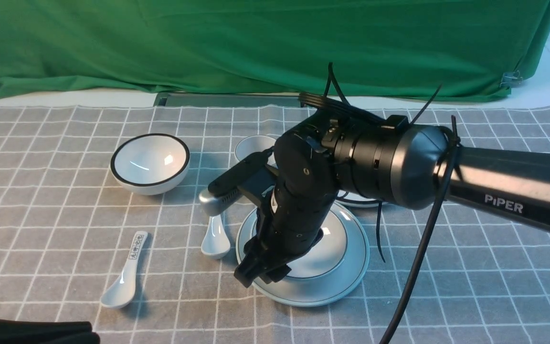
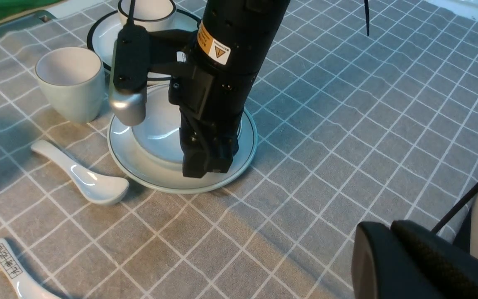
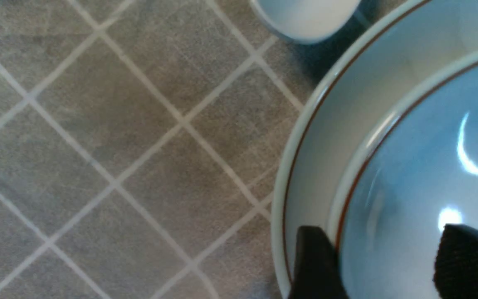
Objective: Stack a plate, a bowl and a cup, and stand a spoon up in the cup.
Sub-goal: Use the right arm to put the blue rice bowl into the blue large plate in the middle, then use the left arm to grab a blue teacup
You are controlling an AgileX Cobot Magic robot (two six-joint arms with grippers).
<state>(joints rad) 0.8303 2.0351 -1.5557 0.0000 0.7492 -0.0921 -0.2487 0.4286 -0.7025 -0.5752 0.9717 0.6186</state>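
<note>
Nearest, at the left edge, the left arm is held raised. Its left gripper [image 2: 409, 257] shows in the left wrist view as two dark fingers pressed together, holding nothing.

A grey checked cloth [image 1: 447, 286] covers the table. On its near left lies a lettered spoon [image 1: 124, 277], its handle pointing far and slightly right.

Right of this, near the centre, is the plate [image 1: 346, 282], flat on the cloth. The bowl [image 1: 332, 248] sits upright inside it, the two thin rim lines roughly concentric. The right arm reaches in from the right and bends down over the pair. The right gripper [image 3: 380, 232] has its fingers spread apart across the near-left rim of the bowl, one finger outside the rim and over the plate, the other over the bowl's hollow. It grips nothing.

Just left of the plate lies the spoon [image 1: 215, 241], scoop nearest, its handle running far under the arm's wrist camera.

Farther off the cup [image 2: 71, 81] stands upright and empty on the cloth, beyond the plate's far-left edge and half hidden by the arm in the front view.

Left of the cup is a black-rimmed bowl [image 1: 150, 163]. To the right, behind the arm, is a black-rimmed plate [image 2: 102, 33] carrying a black-rimmed cup [image 2: 147, 10].

A green curtain [image 1: 256, 43] closes the far side.
</note>
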